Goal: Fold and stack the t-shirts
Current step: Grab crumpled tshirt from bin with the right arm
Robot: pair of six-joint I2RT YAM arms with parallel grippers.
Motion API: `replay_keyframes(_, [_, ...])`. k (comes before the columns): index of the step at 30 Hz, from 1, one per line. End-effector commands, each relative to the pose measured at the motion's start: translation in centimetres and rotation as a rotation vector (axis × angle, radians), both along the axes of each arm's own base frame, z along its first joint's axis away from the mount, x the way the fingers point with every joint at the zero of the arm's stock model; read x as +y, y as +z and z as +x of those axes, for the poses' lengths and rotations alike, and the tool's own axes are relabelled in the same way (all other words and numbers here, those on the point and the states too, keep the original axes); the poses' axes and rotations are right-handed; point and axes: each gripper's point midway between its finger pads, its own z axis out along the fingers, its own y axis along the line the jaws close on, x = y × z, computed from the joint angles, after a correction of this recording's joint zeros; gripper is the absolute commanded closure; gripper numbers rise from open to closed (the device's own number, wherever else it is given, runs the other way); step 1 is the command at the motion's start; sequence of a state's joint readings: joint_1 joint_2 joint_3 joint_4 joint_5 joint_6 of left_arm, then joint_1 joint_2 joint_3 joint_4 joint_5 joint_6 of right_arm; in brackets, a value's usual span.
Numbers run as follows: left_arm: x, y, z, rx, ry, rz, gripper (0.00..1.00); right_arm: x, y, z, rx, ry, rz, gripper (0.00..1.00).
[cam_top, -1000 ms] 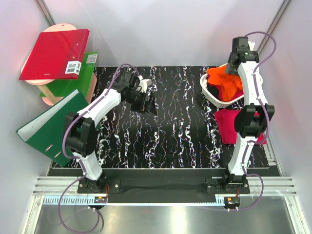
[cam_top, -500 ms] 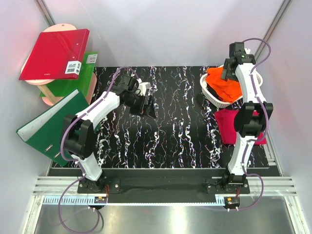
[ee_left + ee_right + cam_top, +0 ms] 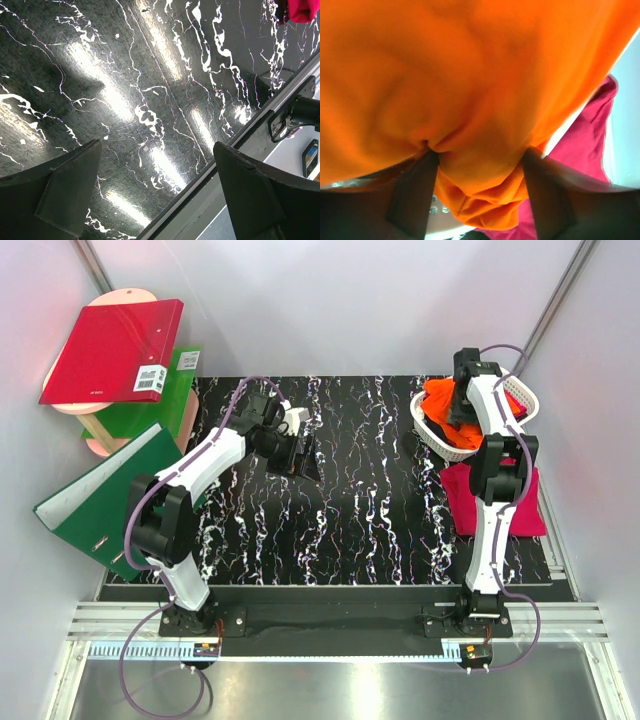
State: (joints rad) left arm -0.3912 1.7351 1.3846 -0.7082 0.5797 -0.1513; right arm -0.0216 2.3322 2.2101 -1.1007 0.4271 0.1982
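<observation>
The bright orange t-shirt (image 3: pixel 437 397) lies crumpled in the white basket (image 3: pixel 430 436) at the back right, on top of a magenta t-shirt (image 3: pixel 466 429). My right gripper (image 3: pixel 462 406) is down in the basket. In the right wrist view its open fingers straddle a bulge of the orange cloth (image 3: pixel 470 75), the gripper (image 3: pixel 480 155) pressed into it. Another magenta t-shirt (image 3: pixel 462 498) lies folded flat on the table in front of the basket. My left gripper (image 3: pixel 300 452) is open and empty over the black marbled table (image 3: pixel 150 75), as the left wrist view (image 3: pixel 157 147) shows.
A red ring binder (image 3: pixel 115 350) and a green one (image 3: pixel 150 408) sit on a stand at the back left. An open green binder (image 3: pixel 100 495) leans at the table's left edge. The table's near edge and rail (image 3: pixel 240 150) show in the left wrist view.
My right gripper has moved left and down from above the basket onto the orange t-shirt. My left gripper shifted slightly, then held still.
</observation>
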Motion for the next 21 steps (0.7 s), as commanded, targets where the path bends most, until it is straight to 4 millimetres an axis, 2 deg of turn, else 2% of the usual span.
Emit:
replay_keyframes(1, [-0.4,2.0,0.3,-0.066,-0.004,-0.036,0.01,0.1,4.1,1.1,-0.1,-0.01,-0.004,0.58])
replay_keyframes(7, [-0.5,1.9,0.4,-0.063,-0.005,-0.038,0.01,0.2,5.1,0.4,-0.094,0.0,0.004,0.43])
replay_keyframes(13, [-0.7,1.9,0.5,-0.063,-0.017,-0.046,0.01,-0.2,6.9,-0.2,-0.12,-0.006,-0.017,0.48])
replay_keyframes(21, [-0.9,1.9,0.6,-0.063,-0.028,-0.055,0.01,0.0,7.7,0.1,-0.141,-0.004,-0.009,0.46])
